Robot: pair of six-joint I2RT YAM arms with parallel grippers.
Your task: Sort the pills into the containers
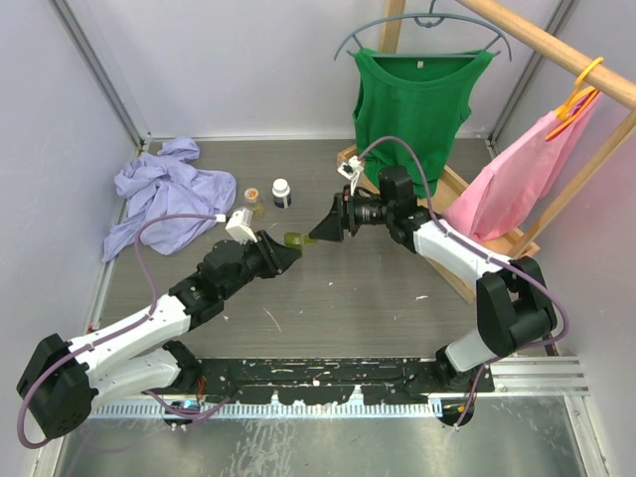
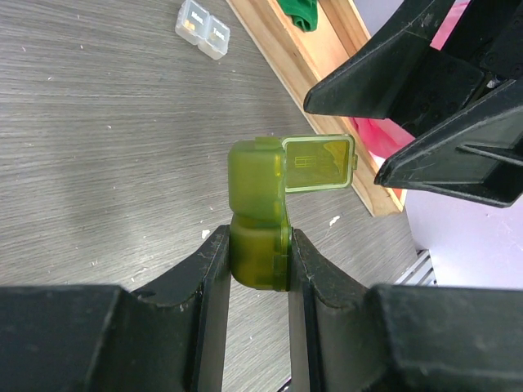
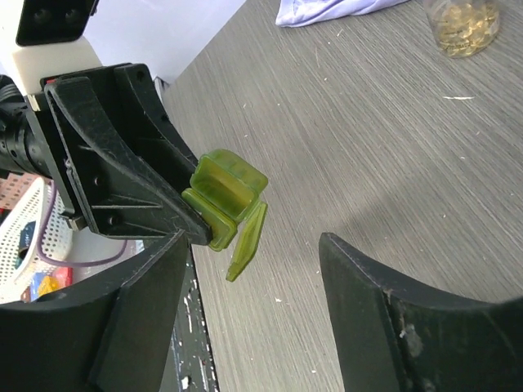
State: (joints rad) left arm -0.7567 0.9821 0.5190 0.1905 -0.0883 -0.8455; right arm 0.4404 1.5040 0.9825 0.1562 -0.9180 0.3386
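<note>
Pinched between my left fingers (image 2: 208, 286) is the green case (image 2: 260, 220), gripped by its near compartment and held up off the tabletop (image 2: 98, 163), apart from the wooden rack base (image 2: 302, 90). It is translucent olive plastic, two rounded compartments end to end. The far one sticks out past the tips with its thin lid (image 2: 320, 163) flipped open sideways, toward the rack base. Its long axis runs straight along my left fingers, pointing away from my wrist at my right fingers (image 3: 359, 294), which stand spread open around its lid. The clear case (image 2: 202, 29) lies on the tabletop just beside the rack base.
</note>
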